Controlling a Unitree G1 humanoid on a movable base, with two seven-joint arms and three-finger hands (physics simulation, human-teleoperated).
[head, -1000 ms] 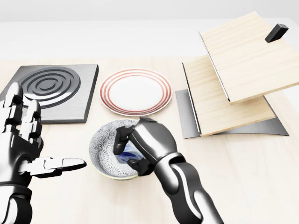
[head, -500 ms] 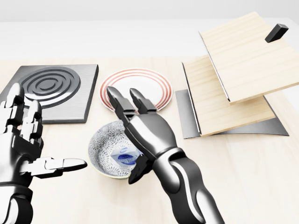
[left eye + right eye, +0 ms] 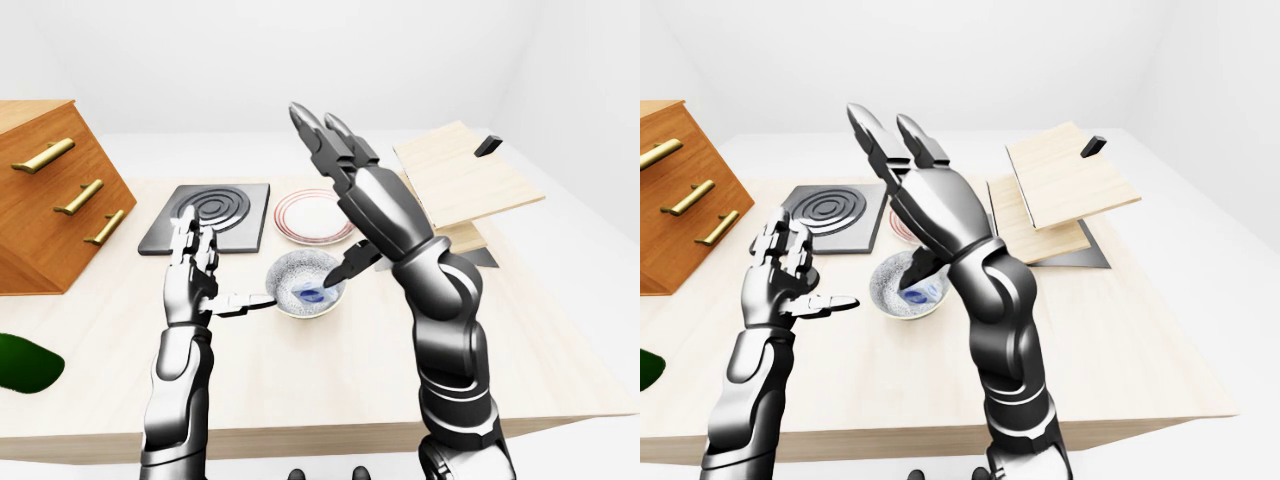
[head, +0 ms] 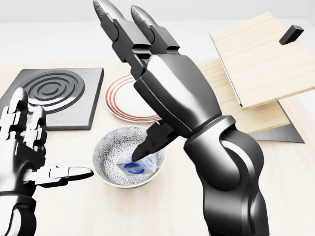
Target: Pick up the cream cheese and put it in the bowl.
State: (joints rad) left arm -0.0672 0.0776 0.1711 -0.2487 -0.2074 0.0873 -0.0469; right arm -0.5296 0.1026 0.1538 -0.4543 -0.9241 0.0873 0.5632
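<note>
Far left in the left-eye view: wooden drawer chest (image 3: pixel 55 200) with 3 brass handles, and a dark green shape (image 3: pixel 25 365) at the edge below it, too cropped to identify. Next, on the pale wooden surface (image 4: pixel 275 187): left hand (image 4: pixel 27 147) raised upright beside the bowl, palm turned toward it, fingers (image 4: pixel 19 115) straight up and spread, thumb pointing at the bowl rim, holding nothing. Above it in the head view: grey square burner plate (image 4: pixel 54 96) with concentric rings. Centre: patterned blue-and-white bowl (image 4: pixel 110 147), just below a white plate (image 4: pixel 123 101) with red rings around its rim. Inside the bowl: cream cheese (image 4: pixel 135 166), a small white packet with a blue oval label, lying flat at the bottom, partly behind the right thumb. Above the bowl: right hand (image 4: pixel 157 83) lifted high, 2 fingers (image 4: pixel 115 24) extended up and apart, thumb angled down toward the bowl's interior, wide open and gripping nothing. Right: 2 light wooden boards (image 4: pixel 256 59) stacked and tilted over a grey metal sheet (image 4: pixel 194 123), with a small black block (image 4: pixel 291 34) on the upper board.
</note>
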